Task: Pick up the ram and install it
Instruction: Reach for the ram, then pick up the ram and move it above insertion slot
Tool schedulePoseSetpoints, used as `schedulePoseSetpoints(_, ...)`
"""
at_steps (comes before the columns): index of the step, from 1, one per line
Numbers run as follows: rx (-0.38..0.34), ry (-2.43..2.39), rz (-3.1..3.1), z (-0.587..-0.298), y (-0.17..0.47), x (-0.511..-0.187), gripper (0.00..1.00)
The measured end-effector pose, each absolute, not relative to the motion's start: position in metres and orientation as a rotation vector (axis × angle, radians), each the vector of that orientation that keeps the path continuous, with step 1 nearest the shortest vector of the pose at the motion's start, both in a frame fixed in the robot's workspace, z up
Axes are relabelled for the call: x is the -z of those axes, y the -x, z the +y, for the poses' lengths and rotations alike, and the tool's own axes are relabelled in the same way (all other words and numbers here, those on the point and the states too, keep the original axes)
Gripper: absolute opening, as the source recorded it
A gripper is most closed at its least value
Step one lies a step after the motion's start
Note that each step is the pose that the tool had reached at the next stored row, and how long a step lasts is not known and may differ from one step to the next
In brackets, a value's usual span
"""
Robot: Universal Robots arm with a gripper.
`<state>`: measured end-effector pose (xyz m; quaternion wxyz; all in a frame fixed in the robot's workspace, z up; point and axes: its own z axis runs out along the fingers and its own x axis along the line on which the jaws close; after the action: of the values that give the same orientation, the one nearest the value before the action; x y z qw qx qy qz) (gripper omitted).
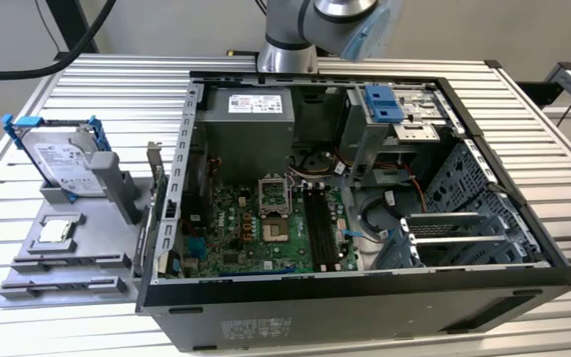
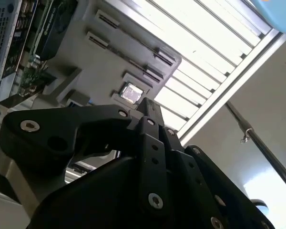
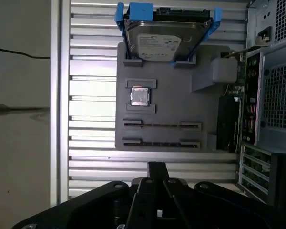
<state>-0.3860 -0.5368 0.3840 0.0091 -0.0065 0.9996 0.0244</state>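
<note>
Gripper [image 3: 156, 167] closed, empty, high above grey parts tray [image 3: 205, 109]. On tray: white-labelled hard drive [image 3: 164, 43] in blue bracket [image 3: 133, 9], processor [image 3: 139, 97]. Open PC case [image 1: 365, 312] beside tray.

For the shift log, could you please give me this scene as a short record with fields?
computer case: open, motherboard exposed
tray: gray, beside the case
hard drive: upright in blue bracket, on tray
processor chip: flat in tray pocket
tray slots: two, long, narrow; contents cannot tell
gripper: shut, clear of the tray
</note>
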Motion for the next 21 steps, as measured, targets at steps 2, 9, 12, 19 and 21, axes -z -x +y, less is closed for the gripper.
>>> schedulePoseSetpoints(2,-0.077,0.02,3.122,-0.5369,0.386,-0.384,0.0)
schedulePoseSetpoints(9,-0.075,0.021,3.123,-0.5365,0.386,-0.3839,0.0)
schedulePoseSetpoints(12,-0.075,0.021,3.123,-0.5363,0.386,-0.3839,0.0)
schedulePoseSetpoints(19,-0.075,0.021,3.123,-0.5358,0.386,-0.384,0.0)
schedulePoseSetpoints(21,-0.075,0.02,3.123,-0.5357,0.386,-0.384,0.0)
